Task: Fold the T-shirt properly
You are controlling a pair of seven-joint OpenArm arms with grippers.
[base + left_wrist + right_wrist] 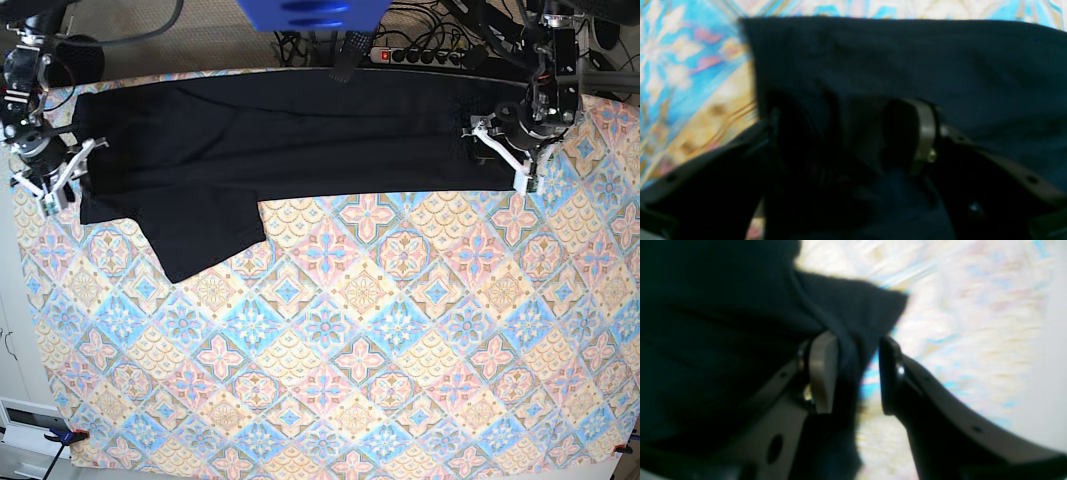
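Nearest the camera in the right wrist view, the right hand (857,373) is seen with its fingers parted and the edge of the black T-shirt (740,340) lying on the table below them; the cloth is not gripped. In the left wrist view the left hand (853,133) stands spread wide over the T-shirt (907,60), released, with nothing pinched.

In the base view the T-shirt (290,140) is laid as a long folded band along the far edge of the patterned worktop (380,350), one sleeve flap jutting toward the middle near the far left corner.

If the right hand catches the edge of the cloth, that end could be dragged and the fold skewed. The protruding flap would be left uneven unless it is tucked in.
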